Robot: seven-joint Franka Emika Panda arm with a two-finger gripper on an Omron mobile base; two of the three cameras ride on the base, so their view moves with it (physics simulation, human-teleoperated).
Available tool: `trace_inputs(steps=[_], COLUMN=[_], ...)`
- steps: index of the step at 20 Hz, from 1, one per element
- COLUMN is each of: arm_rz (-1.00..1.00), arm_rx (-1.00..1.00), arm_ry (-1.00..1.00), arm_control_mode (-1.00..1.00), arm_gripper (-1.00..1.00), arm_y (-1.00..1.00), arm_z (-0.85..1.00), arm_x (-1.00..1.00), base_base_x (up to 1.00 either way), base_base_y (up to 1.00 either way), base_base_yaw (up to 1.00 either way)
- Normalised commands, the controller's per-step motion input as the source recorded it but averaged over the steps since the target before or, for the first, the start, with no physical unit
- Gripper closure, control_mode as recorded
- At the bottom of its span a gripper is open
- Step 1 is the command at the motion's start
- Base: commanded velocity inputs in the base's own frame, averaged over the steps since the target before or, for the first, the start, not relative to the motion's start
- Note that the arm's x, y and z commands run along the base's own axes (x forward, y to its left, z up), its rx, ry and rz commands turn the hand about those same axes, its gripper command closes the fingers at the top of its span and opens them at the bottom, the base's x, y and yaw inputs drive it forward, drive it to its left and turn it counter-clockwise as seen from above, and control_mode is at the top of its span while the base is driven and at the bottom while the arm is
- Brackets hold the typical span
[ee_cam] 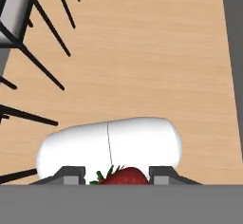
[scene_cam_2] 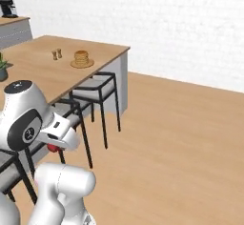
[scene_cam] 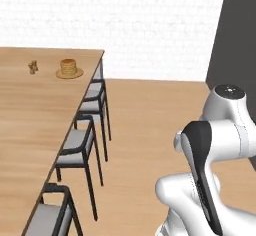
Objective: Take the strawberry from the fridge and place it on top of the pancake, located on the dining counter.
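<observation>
The strawberry (ee_cam: 121, 176), dark red with green leaves, sits between my gripper's (ee_cam: 117, 174) two finger tips, which are shut on it. From the right base view the strawberry (scene_cam_2: 52, 147) shows as a red spot under the hand, with the gripper (scene_cam_2: 56, 143) tucked low and close to my body. The pancake (scene_cam: 68, 67) (scene_cam_2: 81, 56) is a golden stack on a tan plate at the far end of the light-wood dining counter (scene_cam: 30, 115) (scene_cam_2: 38, 74), far ahead and to my left. A tall dark-grey panel (scene_cam: 235, 30) at the right edge may be the fridge.
Black-framed stools (scene_cam: 80, 142) (scene_cam_2: 97, 88) line the counter's near side. Two small brown shakers (scene_cam: 33, 67) (scene_cam_2: 57, 54) stand beside the plate. A potted plant (scene_cam_2: 2, 66) sits on the counter's left. Open wood floor (scene_cam_2: 181, 138) stretches to the right.
</observation>
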Motion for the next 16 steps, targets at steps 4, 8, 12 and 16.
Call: trace_inputs(steps=[4, 8, 12, 16], arm_rz=[0.00, 0.00, 0.00, 0.00], arm_rx=[0.00, 0.00, 0.00, 0.00], arm_ry=[0.00, 0.00, 0.00, 0.00], arm_control_mode=[1.00, 1.00, 1.00, 1.00], arm_gripper=[1.00, 1.00, 1.00, 1.00], arm_y=[0.00, 0.00, 0.00, 0.00], arm_z=[0.00, 0.00, 0.00, 0.00], arm_x=[0.00, 0.00, 0.00, 0.00], base_base_x=[1.00, 1.00, 1.00, 1.00], base_base_y=[-0.81, -0.76, -0.72, -0.71], base_base_yaw=[0.28, 0.32, 0.35, 0.38])
